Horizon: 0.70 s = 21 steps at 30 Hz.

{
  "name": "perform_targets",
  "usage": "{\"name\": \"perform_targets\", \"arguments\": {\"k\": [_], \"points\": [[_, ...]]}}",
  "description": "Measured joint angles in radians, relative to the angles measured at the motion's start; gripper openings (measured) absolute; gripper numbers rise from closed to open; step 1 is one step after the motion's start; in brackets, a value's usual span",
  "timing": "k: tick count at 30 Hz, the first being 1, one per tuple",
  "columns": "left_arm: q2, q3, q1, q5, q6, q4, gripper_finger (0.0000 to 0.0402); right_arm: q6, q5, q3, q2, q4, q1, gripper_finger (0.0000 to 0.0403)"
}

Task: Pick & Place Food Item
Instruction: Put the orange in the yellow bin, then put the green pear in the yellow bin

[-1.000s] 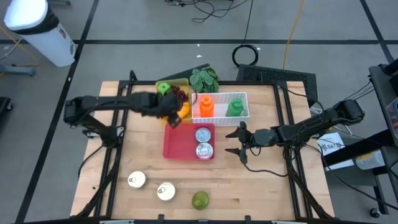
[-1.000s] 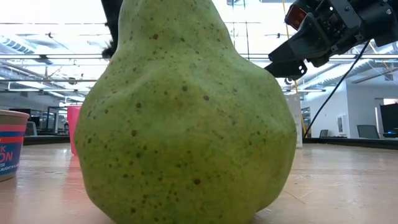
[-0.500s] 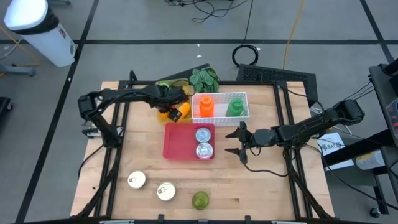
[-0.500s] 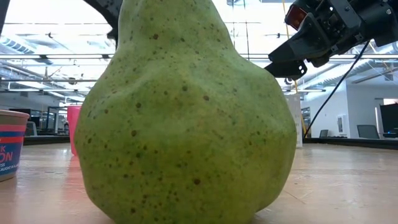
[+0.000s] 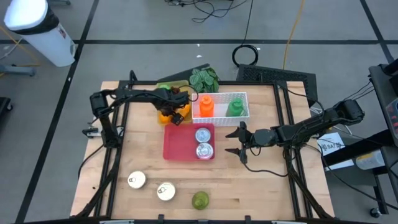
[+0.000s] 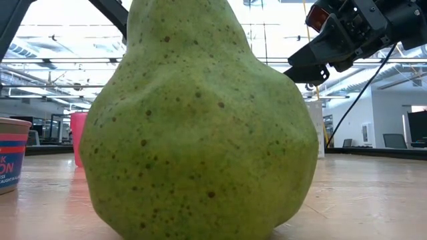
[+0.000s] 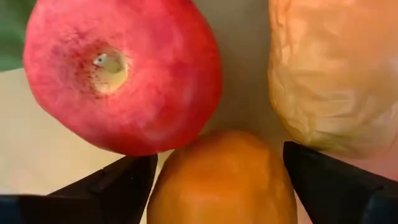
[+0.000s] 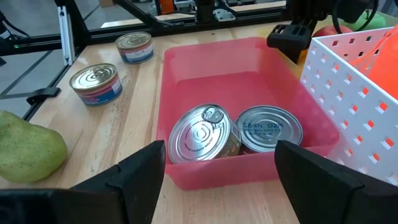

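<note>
left fingers (image 7: 217, 186) apart around orange fruit (image 7: 224, 180) (wrist view only) | right fingers (image 5: 235, 141) apart

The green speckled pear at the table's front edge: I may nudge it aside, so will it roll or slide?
The green speckled pear stands upright on its broad base, so a low push would probably slide it. Its narrow top suggests a higher push could tip it, and its rounded sides would then let it roll.

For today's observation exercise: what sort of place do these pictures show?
Probably a robotics lab or workshop, not a kitchen. A wooden table stands on a grey floor marked with tape, loose cables trail behind it, and the low view shows a big open hall with strip lights.
</note>
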Motion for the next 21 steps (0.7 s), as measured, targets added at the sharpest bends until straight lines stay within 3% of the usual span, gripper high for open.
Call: {"name": "perform_targets", "arguments": {"k": [8,17,21], "points": [[-0.067,0.0,0.002,0.005,0.047,0.01,0.0364,0.0,0.0,0.0,0.0,0.0,0.0,0.0283],[-0.289,0.0,0.018,-0.004,0.045,0.017,0.0365,-0.002,-0.002,0.0,0.0,0.024,0.01,0.0283],[-0.399,0.0,-0.03,-0.039,0.021,0.032,0.0365,-0.061,-0.003,0.0,0.014,0.09,0.059,0.0283]]}}
